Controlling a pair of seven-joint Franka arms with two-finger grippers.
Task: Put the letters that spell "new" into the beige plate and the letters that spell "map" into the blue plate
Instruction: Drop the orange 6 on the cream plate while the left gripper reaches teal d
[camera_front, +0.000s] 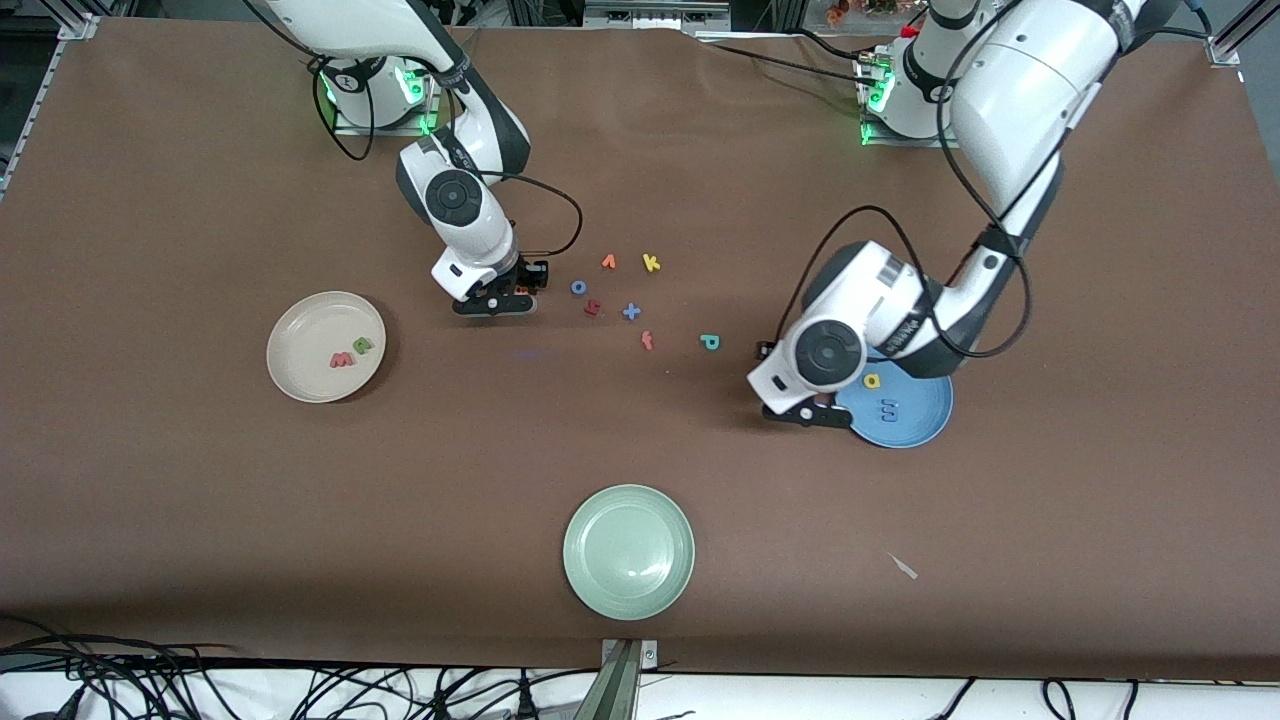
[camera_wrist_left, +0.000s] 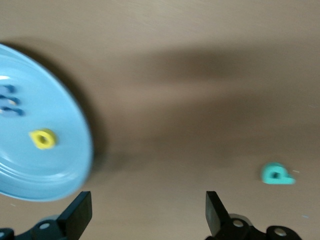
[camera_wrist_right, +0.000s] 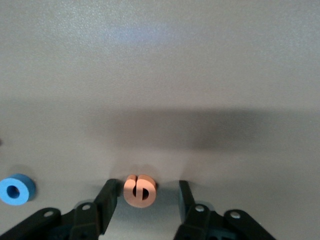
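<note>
The right gripper (camera_wrist_right: 145, 200) is down at the table beside the blue o (camera_front: 578, 287), its fingers spread either side of the small orange e (camera_wrist_right: 140, 190), one finger touching it, the other apart. The left gripper (camera_wrist_left: 147, 212) hangs spread wide, empty, over the blue plate's (camera_front: 925, 425) rim; the yellow a (camera_front: 872, 380) and blue m (camera_front: 889, 409) lie in it. The teal p (camera_front: 710, 342) lies on the table near that plate. The beige plate (camera_front: 300, 345) holds the green n (camera_front: 363, 346) and red w (camera_front: 342, 359).
</note>
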